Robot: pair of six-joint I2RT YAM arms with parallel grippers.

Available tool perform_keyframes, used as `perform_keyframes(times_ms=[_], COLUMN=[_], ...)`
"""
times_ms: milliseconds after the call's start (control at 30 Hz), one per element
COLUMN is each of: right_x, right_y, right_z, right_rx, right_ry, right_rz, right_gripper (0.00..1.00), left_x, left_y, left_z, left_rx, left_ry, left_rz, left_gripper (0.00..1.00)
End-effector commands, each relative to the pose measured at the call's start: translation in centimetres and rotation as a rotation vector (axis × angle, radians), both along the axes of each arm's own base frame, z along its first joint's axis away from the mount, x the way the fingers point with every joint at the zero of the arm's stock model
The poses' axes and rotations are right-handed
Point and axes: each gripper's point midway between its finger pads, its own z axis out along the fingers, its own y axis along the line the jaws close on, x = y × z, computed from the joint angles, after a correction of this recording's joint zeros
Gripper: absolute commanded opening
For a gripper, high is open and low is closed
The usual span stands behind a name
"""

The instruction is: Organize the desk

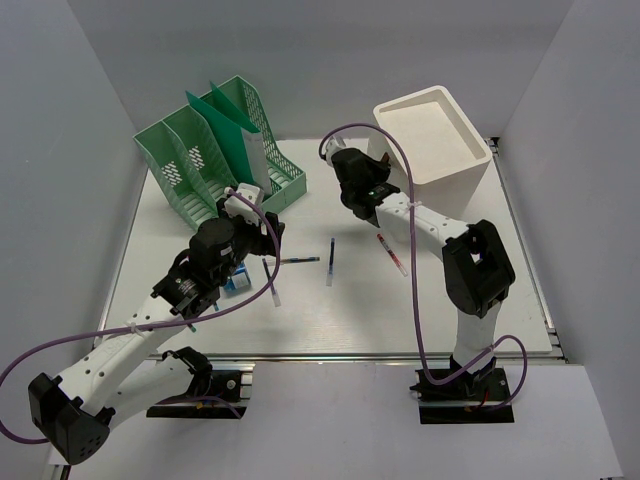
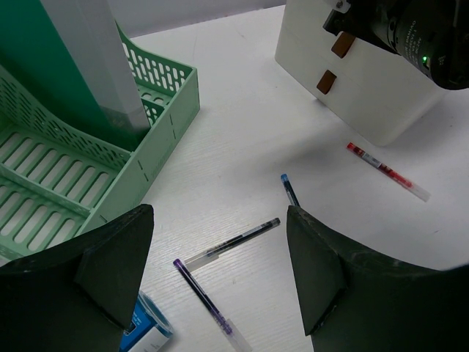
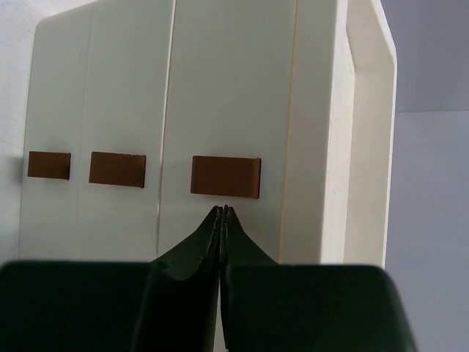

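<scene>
Several pens [image 1: 331,260] lie on the desk [image 1: 350,320]; left tool [image 2: 218,213] spread apart, right tool [image 3: 221,210] pressed together.

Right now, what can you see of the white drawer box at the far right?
The white, plastic-looking drawer box sits far right on the white desk, skewed to its edges. From above: a hollow top inside a broad rim. Its near face has three panels, each with a brown rectangular tab. The shut right pincer points just under one tab; contact is unclear.
</scene>
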Motion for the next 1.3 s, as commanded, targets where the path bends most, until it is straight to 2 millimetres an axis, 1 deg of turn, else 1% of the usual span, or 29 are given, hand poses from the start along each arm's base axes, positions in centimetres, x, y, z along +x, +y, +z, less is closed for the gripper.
perform_keyframes(times_ms=[0, 67, 133, 167, 200, 233, 267, 300, 333, 367, 400, 467, 500, 533, 567, 600, 667, 767, 833, 867, 900, 933, 967, 1000, 1033, 1100, 1200, 1233, 1267], right_x=[0.6, -0.6, -2.0, -3.8, -5.2, -6.2, -7.6, -9.3, -9.9, -11.3, -13.2, -14.8, -16.1, -16.6, -17.6, -18.1, -19.1, -20.5, -21.4, -21.9, -22.3, -22.7, -23.3, -23.7, -23.9, -23.8, -24.2, -24.1, -24.3], right_y=[-1.2, -0.7, 2.4, 3.0, 5.2, 5.6, 5.6, 6.7, 6.4, 6.0, 7.0, 5.5, 5.7, 4.1, 4.3, 3.5, 2.4, 1.2, 0.9, 0.6, 0.6, 0.2, 0.3, 0.2, 0.0, -0.8, -1.2, -1.2, -1.2], right_z=[1.3, 1.1, 0.3, 1.8, 1.8, 2.4, 5.1, 4.7, 5.2, 6.8, 6.2, 7.9, 7.1, 8.7, 8.8, 7.2, 8.5, 7.8, 7.3, 7.1, 7.0, 7.3, 7.0, 7.4, 7.5, 7.8, 7.9, 7.8, 7.9], right_rx=[0.025, 0.102, 0.279, 0.406, 0.517, 0.573, 0.651, 0.728, 0.772, 0.812, 0.863, 0.927, 0.970, 1.010, 1.047, 1.075, 1.135, 1.177, 1.202, 1.222, 1.239, 1.242, 1.246, 1.244, 1.244, 1.244, 1.249, 1.255, 1.259], right_ry=[-0.047, 0.031, 0.179, 0.242, 0.338, 0.359, 0.333, 0.397, 0.398, 0.386, 0.464, 0.439, 0.487, 0.432, 0.447, 0.470, 0.416, 0.386, 0.356, 0.356, 0.353, 0.326, 0.338, 0.325, 0.320, 0.290, 0.271, 0.283, 0.294], right_rz=[-0.049, -0.025, 0.115, 0.125, 0.237, 0.269, 0.323, 0.405, 0.424, 0.466, 0.542, 0.593, 0.635, 0.645, 0.696, 0.681, 0.733, 0.780, 0.818, 0.845, 0.872, 0.895, 0.924, 0.943, 0.952, 0.933, 0.938, 0.935, 0.943], right_gripper=[0.00, 0.00, 0.00, 0.00, 0.00, 0.00, 0.00, 0.00, 0.00, 0.01, 0.08, 0.19, 0.35, 0.45, 0.49, 0.64, 0.69, 0.70, 0.70, 0.70, 0.70, 0.70, 0.70, 0.70, 0.69, 0.68, 0.68, 0.68, 0.67], left_x=[0.0, 0.0, -0.3, -0.3, -0.4, -0.5, -0.5, -0.6, -0.8, -0.7, -0.8, -0.8, -0.6, -0.2, -0.2, 0.5, 1.4, 3.6, 5.4, 6.1, 7.0, 8.0, 8.6, 9.4, 10.5, 11.7, 13.5, 14.2, 15.1], left_y=[0.2, 0.0, -0.6, -0.8, -1.2, -1.8, -2.2, -2.7, -3.6, -4.3, -5.0, -7.0, -7.6, -8.5, -9.3, -10.1, -11.8, -14.4, -15.9, -16.4, -17.3, -18.2, -18.6, -19.6, -20.1, -21.3, -22.6, -23.2, -23.3], left_z=[0.2, 0.2, 0.1, 0.0, -0.1, -0.2, -0.7, -1.0, -0.9, -1.4, -1.4, -1.7, -1.9, -1.1, -1.3, -2.5, -1.6, -1.9, -3.4, -3.8, -2.5, -4.9, -5.5, -4.5, -6.4, -5.8, -8.1, -7.1, -8.8], left_rx=[-0.006, -0.009, -0.018, -0.025, -0.032, -0.043, -0.044, -0.063, -0.088, -0.096, -0.124, -0.160, -0.180, -0.209, -0.229, -0.230, -0.286, -0.299, -0.298, -0.286, -0.294, -0.257, -0.224, -0.226, -0.190, -0.197, -0.157, -0.158, -0.134], left_ry=[-0.016, -0.013, -0.007, -0.005, 0.001, 0.008, 0.024, 0.042, 0.050, 0.071, 0.088, 0.119, 0.141, 0.126, 0.143, 0.177, 0.164, 0.148, 0.147, 0.142, 0.096, 0.124, 0.110, 0.074, 0.083, 0.045, 0.040, 0.007, 0.014], left_rz=[0.007, -0.006, -0.036, -0.048, -0.063, -0.091, -0.107, -0.121, -0.160, -0.184, -0.203, -0.282, -0.289, -0.309, -0.338, -0.342, -0.380, -0.384, -0.384, -0.389, -0.411, -0.419, -0.430, -0.455, -0.467, -0.487, -0.500, -0.510, -0.512], left_gripper=[0.83, 0.83, 0.83, 0.83, 0.83, 0.83, 0.83, 0.82, 0.80, 0.77, 0.70, 0.61, 0.57, 0.52, 0.51, 0.51, 0.57, 0.69, 0.73, 0.73, 0.74, 0.75, 0.75, 0.76, 0.76, 0.76, 0.77, 0.77, 0.77])
